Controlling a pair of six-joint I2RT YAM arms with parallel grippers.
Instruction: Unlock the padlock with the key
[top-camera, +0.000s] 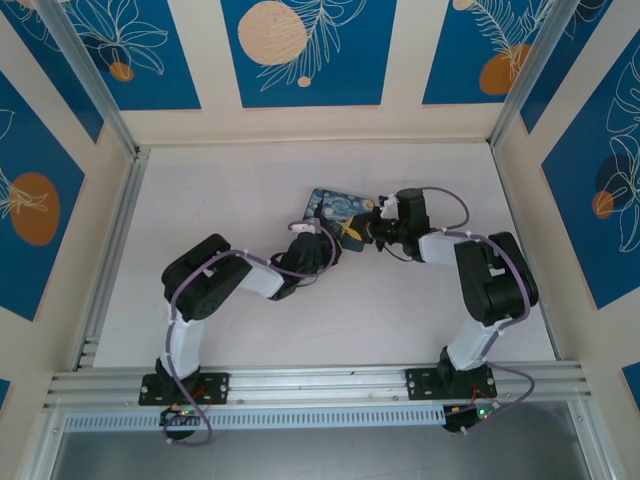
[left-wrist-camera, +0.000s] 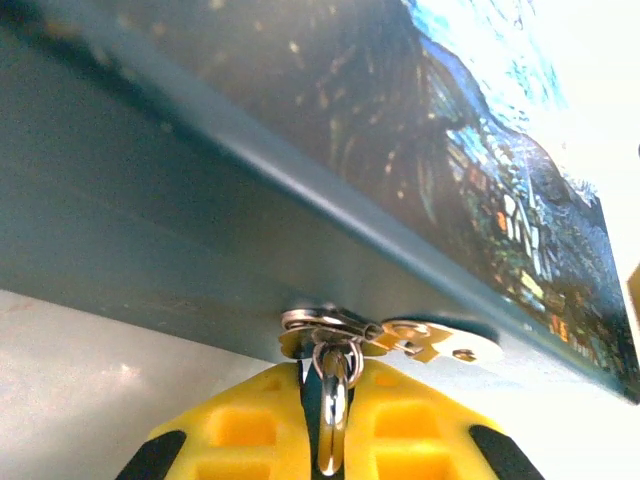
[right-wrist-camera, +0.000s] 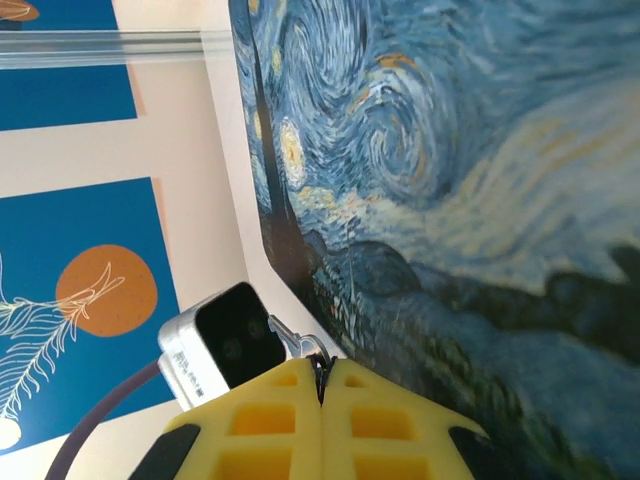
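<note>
Padlock (left-wrist-camera: 334, 412): gripped in closed left claw (left-wrist-camera: 330, 385), long axis in line with it; key (right-wrist-camera: 318, 362): pinched in closed right claw (right-wrist-camera: 322, 374), just beside.

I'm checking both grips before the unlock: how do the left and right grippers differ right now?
The left gripper clamps the padlock by its silvery shackle, which hangs from the hasp on the box. The right gripper pinches a thin sliver, apparently the key. The left gripper's fingers stand slightly apart around the shackle; the right gripper's meet in a tight seam. Both are shut, yellow-fingered and close against the box.
</note>
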